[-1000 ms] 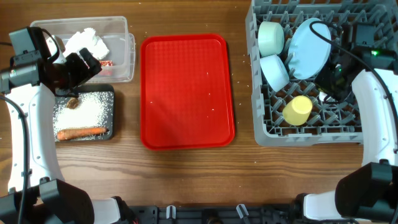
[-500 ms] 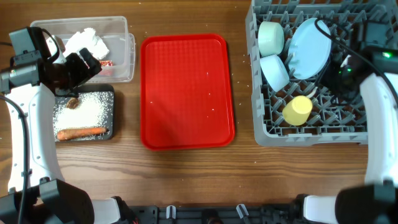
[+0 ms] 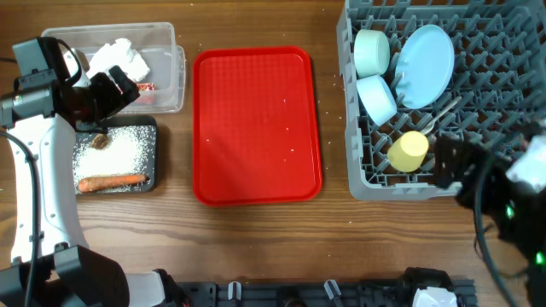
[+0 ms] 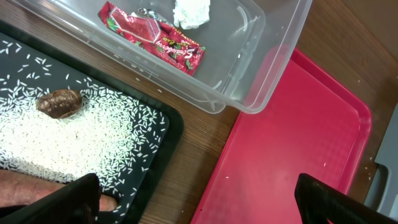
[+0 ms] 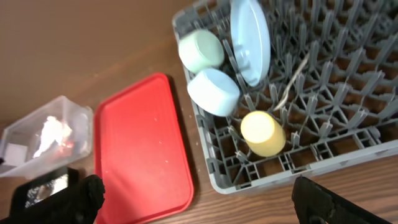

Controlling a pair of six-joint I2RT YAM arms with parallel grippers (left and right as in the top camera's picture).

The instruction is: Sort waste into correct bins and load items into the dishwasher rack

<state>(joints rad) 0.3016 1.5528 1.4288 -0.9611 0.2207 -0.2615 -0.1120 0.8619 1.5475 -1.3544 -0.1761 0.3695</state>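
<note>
Overhead: my right gripper (image 3: 445,162) has left the rack (image 3: 358,183). A second ago it was over the right side of the rack, beside the plate (image 3: 426,53); now it is at the rack's near edge, at the lower right. The spoon (image 3: 444,111) is uncovered. It lies on the pegs, with its long axis going from lower left to upper right, between the plate and the cup (image 3: 409,151). The green bowl (image 3: 372,51) and blue bowl (image 3: 377,98) are beside the plate, as before. The left gripper (image 3: 119,85) has not moved; it is over the near edge of the tub (image 3: 162,38). On the black tray (image 3: 154,128), the sausage (image 3: 111,181) lies left to right along the near side.

Left wrist: the fingers (image 4: 81,193) are spread wide with nothing between them. The wrapper (image 4: 152,37) lies slanted in the tub, beside the tissue (image 4: 191,11). The lump (image 4: 59,102) sits on the rice (image 4: 93,134).

Right wrist: the jaws are wide apart and empty. The plate stands on its edge in the rack. The red tray (image 5: 140,143) lies between the rack and the tub.
</note>
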